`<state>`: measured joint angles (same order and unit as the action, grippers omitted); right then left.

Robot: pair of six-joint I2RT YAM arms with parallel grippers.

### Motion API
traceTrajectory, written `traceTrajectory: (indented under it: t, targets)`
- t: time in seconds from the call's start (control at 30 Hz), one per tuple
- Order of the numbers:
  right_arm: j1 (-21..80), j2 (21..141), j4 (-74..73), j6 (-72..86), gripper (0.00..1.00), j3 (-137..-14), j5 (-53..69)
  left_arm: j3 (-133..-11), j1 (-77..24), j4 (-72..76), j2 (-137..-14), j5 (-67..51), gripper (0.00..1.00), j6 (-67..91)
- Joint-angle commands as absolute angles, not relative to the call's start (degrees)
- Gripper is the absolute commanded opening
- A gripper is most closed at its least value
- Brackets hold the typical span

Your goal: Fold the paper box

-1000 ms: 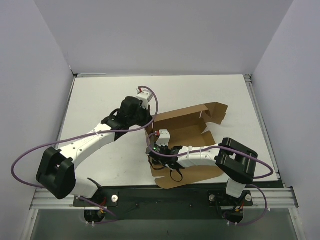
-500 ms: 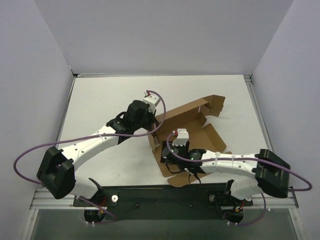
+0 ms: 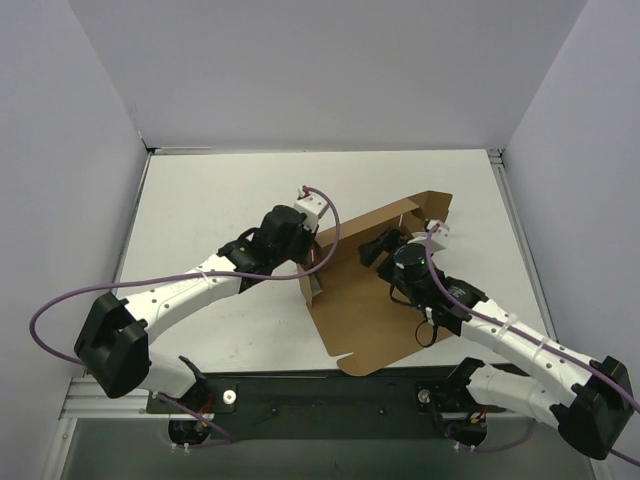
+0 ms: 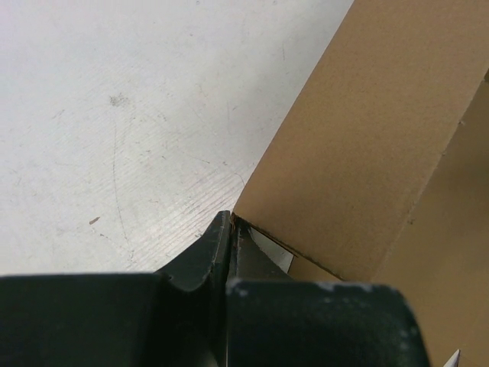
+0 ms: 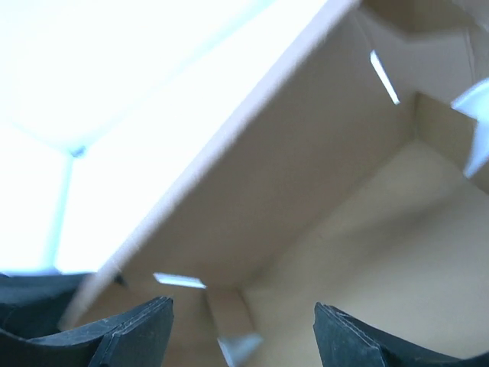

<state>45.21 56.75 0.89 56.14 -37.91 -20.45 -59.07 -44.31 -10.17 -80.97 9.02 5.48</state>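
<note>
the plain brown corrugated cardboard paper box (image 3: 365,310) is lying on the flat white desk (image 3: 215,195), a little right of the middle and between the two arms. it is sitting half folded. its big flat part is reaching toward the near edge of the desk. its far wall (image 3: 395,215) and its left wall (image 3: 309,282) are standing up.

the left tool (image 3: 308,242) is sitting at the left wall of the paper box. in the left wrist view, the left tool (image 4: 229,222) is showing its two black fingers (image 4: 199,260) pressed together, with only a thin line between them. the tips are touching the low corner of the raised wall (image 4: 359,145). i cannot tell if a bit of cardboard is caught between them.

the right tool (image 3: 383,243) is reaching into the paper box, near the far wall. in the right wrist view, the right tool (image 5: 241,329) is showing its two black fingers (image 5: 137,332) spread wide apart. nothing is sitting between them, and they are not touching the cardboard. they are pointing at the inside corner of the paper box (image 5: 367,229), where the wall is meeting the floor.
</note>
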Motion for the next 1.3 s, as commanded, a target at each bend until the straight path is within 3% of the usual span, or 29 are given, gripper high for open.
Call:
traceTrajectory:
  t: [0.0, 0.47, 0.6, 0.63, 0.73, 0.93, 1.17, 1.23, 1.27]
  targets:
    - [41.31, 54.67, 9.57, 58.97, 0.75, -38.5, -15.56, -59.06, -45.18, -14.5, -81.21, 9.75, 0.0, 4.13]
    - [32.17, 65.82, 25.74, 62.58, 0.7, -38.5, -8.97, -58.45, -46.49, -13.97, -80.68, 11.16, 0.0, 2.81]
    - [31.38, 67.06, 27.94, 63.28, 0.58, -36.31, -8.09, -58.45, -46.93, -13.89, -80.77, 11.95, 0.0, 2.55]
    - [31.38, 67.06, 28.3, 63.37, 0.5, -35.86, -8.61, -58.62, -47.02, -13.97, -80.86, 12.04, 0.0, 2.55]
    - [31.29, 66.8, 29.09, 63.72, 0.39, -33.76, -9.49, -58.45, -47.02, -13.62, -80.6, 11.26, 0.0, 2.55]
    - [31.03, 66.53, 31.55, 64.77, 0.27, -31.03, -10.99, -57.66, -48.16, -12.39, -79.1, 10.37, 0.0, 1.32]
    - [30.67, 67.06, 32.34, 65.13, 0.18, -30.41, -12.13, -56.34, -48.6, -10.81, -74.89, 8.88, 0.2, -2.46]
    - [30.5, 66.97, 32.08, 65.13, 0.16, -30.15, -12.65, -55.11, -48.52, -9.06, -73.13, 8.53, 0.3, -3.16]
    - [30.5, 66.89, 31.99, 65.13, 0.15, -29.97, -13.0, -54.32, -48.52, -8.53, -72.69, 8.18, 0.4, -3.25]
